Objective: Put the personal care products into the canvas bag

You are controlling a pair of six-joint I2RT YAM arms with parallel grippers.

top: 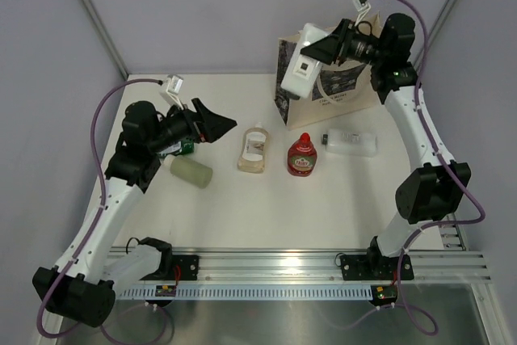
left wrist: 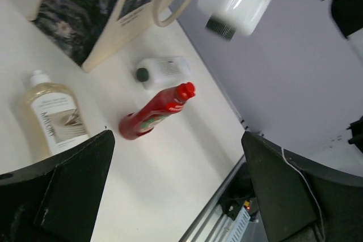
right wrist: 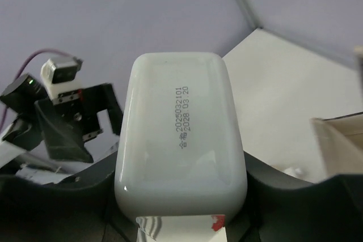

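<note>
Pinched in the right gripper (top: 317, 49) and held clear of the worktop (top: 242, 208): the white bottle (top: 297, 72), over the left end of the bag (top: 359, 86). From above, long axis slanting from the gripper toward the near left, with a broad face and its small dark mark turned up. Cap end not to be made out there. Shown only in the left wrist view: a dark ribbed cap at the lower end, a barcode near the upper end, the bag just below and left of it. From the right wrist, only the flat base square-on, a printed date code across it and dark fingers (right wrist: 295, 196) hugging both sides — long axis running straight away from that camera.

Left gripper (top: 214, 123) spread wide, holding nothing, high over the worktop on the left. Framed between its jaws in its own view: peach bottle (left wrist: 54, 117), red bottle (left wrist: 156, 111) and clear bottle (left wrist: 164, 72), the red one upright.

From above, peach and red side by side near the middle, the peach one's cap toward the bag. Clear bottle just right of the red, long axis crosswise, cap toward the red.

Visible only from above — pale-green bottle (top: 191, 171) lying slantwise beside the left arm (top: 129, 175), and a green bottle (top: 182, 148) half hidden under it.
</note>
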